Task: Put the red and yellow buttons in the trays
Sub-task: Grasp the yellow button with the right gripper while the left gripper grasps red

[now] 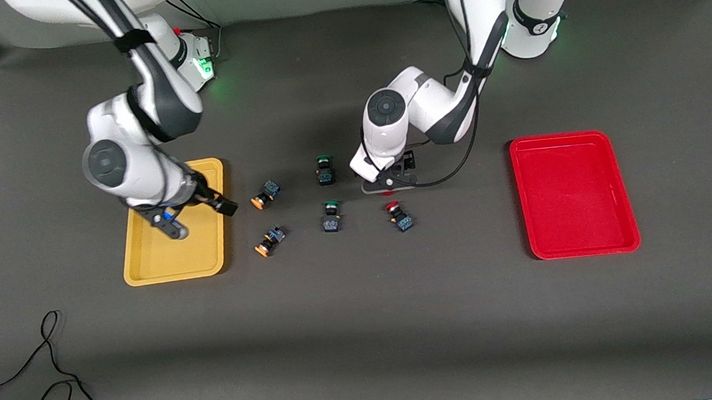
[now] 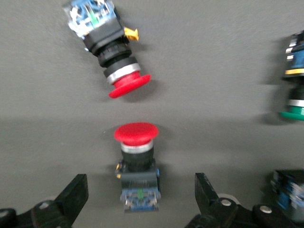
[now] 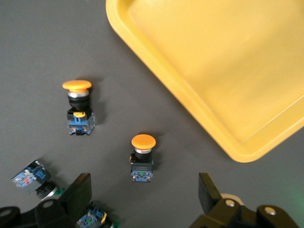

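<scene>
Four task buttons lie on their sides on the dark grey table mat [image 1: 367, 328].

- Yellow buttons [image 1: 265, 194] and [image 1: 270, 240]: near the yellow tray [image 1: 142, 264], caps toward it.
- Red buttons [image 1: 399, 215] and [image 2: 137, 164]: cap to cap, axes roughly in line.
- Left gripper [image 2: 140, 197]: spread wide, low astride one red button.
- Right gripper [image 1: 195, 215]: spread wide, empty, over the yellow tray.
- Red tray [image 1: 579, 242]: at the left arm's end, empty.

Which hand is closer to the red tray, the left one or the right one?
Left. The left hand is down over a red button, its fingers open, toward the red tray. The right hand, also open, is over the yellow tray at the right arm's end.
</scene>
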